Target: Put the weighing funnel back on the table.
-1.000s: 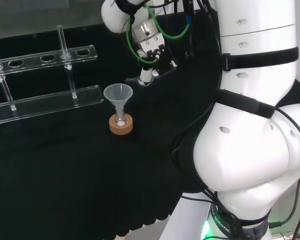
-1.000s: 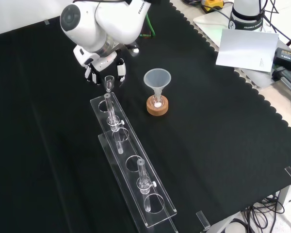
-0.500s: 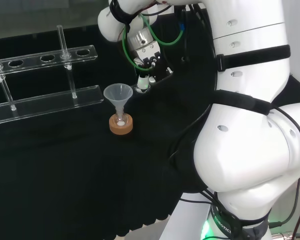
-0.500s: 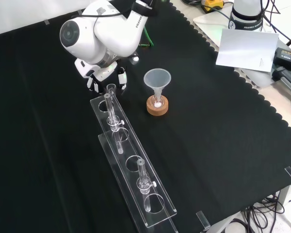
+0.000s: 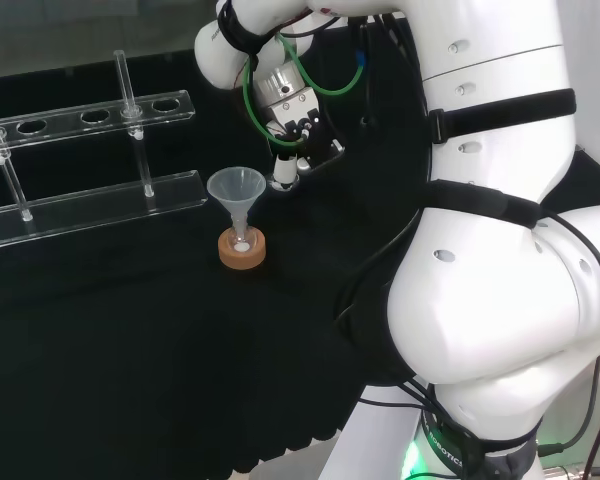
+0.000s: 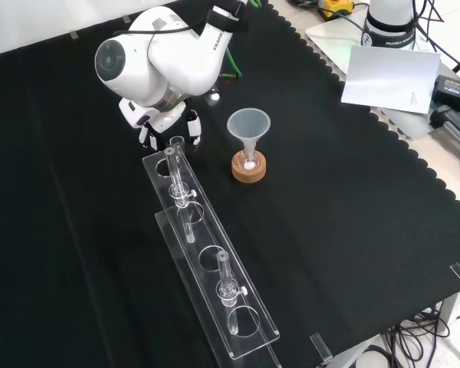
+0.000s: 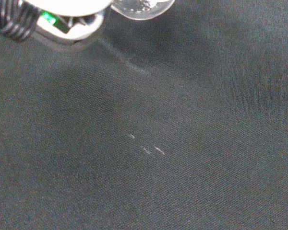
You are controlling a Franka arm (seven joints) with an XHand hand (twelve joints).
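On the black cloth (image 6: 353, 199), the white arm (image 6: 169, 54) reaches down at the far end of the long clear rack (image 6: 215, 264), as the front view shows it. The funnel (image 6: 248, 125) stands mouth up in its cork ring (image 6: 248, 170), right of the rack's end and apart from the hand (image 6: 190, 125). The hand's fingers curl downward round the weighing funnel (image 6: 176, 142), a small clear piece held low beside the rack's end. Contact with the cloth: cannot be determined.

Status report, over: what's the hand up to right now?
Hand shut on weighing funnel, low over cloth. Not released yet. Rack end right beside it, funnel close too.
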